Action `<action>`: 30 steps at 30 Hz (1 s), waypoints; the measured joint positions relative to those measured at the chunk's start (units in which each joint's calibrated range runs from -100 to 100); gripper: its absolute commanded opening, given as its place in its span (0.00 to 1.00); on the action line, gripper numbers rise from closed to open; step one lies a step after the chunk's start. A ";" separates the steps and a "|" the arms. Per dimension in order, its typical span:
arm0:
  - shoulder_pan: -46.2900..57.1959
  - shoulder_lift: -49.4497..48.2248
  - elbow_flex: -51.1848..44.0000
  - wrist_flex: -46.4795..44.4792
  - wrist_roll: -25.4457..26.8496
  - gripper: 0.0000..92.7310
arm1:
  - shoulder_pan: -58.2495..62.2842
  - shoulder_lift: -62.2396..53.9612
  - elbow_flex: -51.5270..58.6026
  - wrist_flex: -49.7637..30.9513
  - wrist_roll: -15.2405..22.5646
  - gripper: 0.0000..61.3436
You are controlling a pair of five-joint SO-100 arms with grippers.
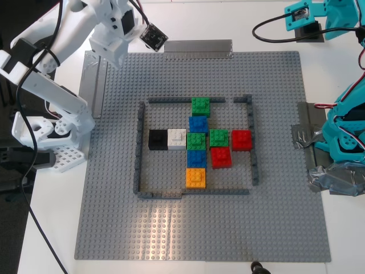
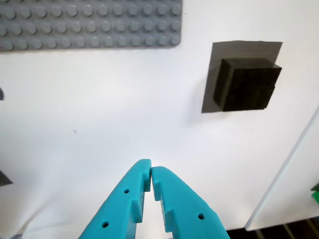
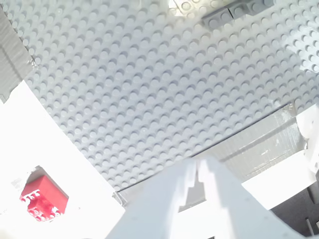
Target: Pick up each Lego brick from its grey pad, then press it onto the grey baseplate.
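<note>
In the first wrist view my teal first gripper [image 2: 150, 169] is shut and empty above the white table. A black Lego brick [image 2: 246, 84] stands on its grey pad [image 2: 244, 50], ahead of the jaws and off to one side, apart from them. A corner of the grey baseplate [image 2: 89, 25] lies beyond. In the second wrist view my white second gripper [image 3: 197, 162] is shut and empty over the baseplate's [image 3: 149, 89] taped edge. A red Lego brick [image 3: 42, 199] sits off the plate on the table; glare washes out its pad. Only the black brick's pad shows in the exterior view.
In the exterior view a dark frame of low walls [image 1: 138, 148] on the baseplate [image 1: 199, 228] encloses several bricks, among them black [image 1: 158, 138] and red [image 1: 241, 140]. Silver tape strips [image 1: 198, 45] hold the plate's edges. The white arm [image 1: 108, 34] is upper left, the teal arm [image 1: 348, 131] right.
</note>
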 measured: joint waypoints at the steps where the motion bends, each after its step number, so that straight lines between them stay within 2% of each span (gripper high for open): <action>1: 0.00 0.00 0.00 0.00 0.00 0.00 | -0.27 0.00 0.00 0.00 0.05 0.00; 8: -0.15 0.00 0.00 0.00 0.10 0.00 | -2.00 3.80 -9.57 1.69 0.98 0.00; 21: -1.04 0.00 -3.71 0.00 0.16 0.00 | -8.55 14.77 -35.49 4.26 6.21 0.00; 30: -1.04 0.17 -11.90 -1.83 -6.43 0.00 | -14.00 22.19 -45.55 7.08 7.67 0.01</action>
